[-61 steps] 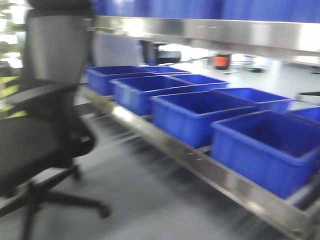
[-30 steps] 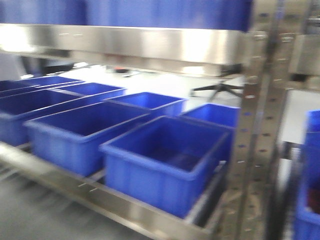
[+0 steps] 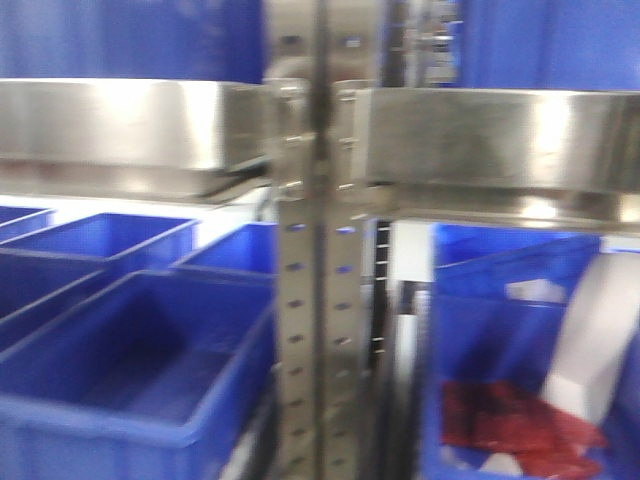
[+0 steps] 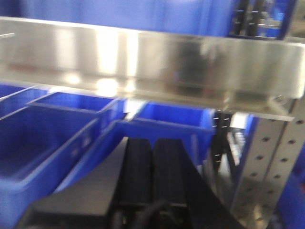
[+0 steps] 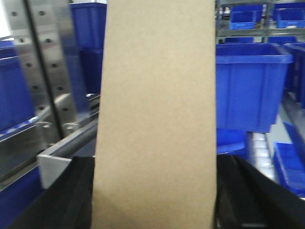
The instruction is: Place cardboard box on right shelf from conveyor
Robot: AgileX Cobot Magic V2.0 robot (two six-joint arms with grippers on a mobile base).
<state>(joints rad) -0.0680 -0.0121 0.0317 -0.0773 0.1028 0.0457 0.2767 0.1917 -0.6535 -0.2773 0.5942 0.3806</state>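
Box: the plain tan-brown rectangular cardboard box (image 5: 157, 119) stood on end, tall and narrow, and filled the middle of my right wrist view. Its facing side was flat, matte and unmarked, with straight edges.
Right gripper: my right gripper (image 5: 157, 200) was clamped on the box, one black finger (image 5: 66, 195) against its left edge and the other against its right edge, low down.
Box surroundings: perforated steel uprights (image 5: 43, 71) rose to its left above a steel ledge (image 5: 62, 148); a deep blue plastic bin (image 5: 248, 86) sat to its right, farther off.
Left gripper: my left gripper (image 4: 152, 167) was closed on nothing, its two black pads pressed flat together.
Shelf: in the front view, the shiny stainless-steel right shelf (image 3: 490, 140) showed a broad, scuffed, reflective lip to the right of a perforated steel post (image 3: 310, 300).
Under the shelf: a blue bin (image 3: 470, 330) held red pieces (image 3: 520, 430) and something white (image 3: 600, 340), too blurred to name.
Left side: more open blue bins (image 3: 130, 360) lay under a second steel lip (image 3: 120, 125).
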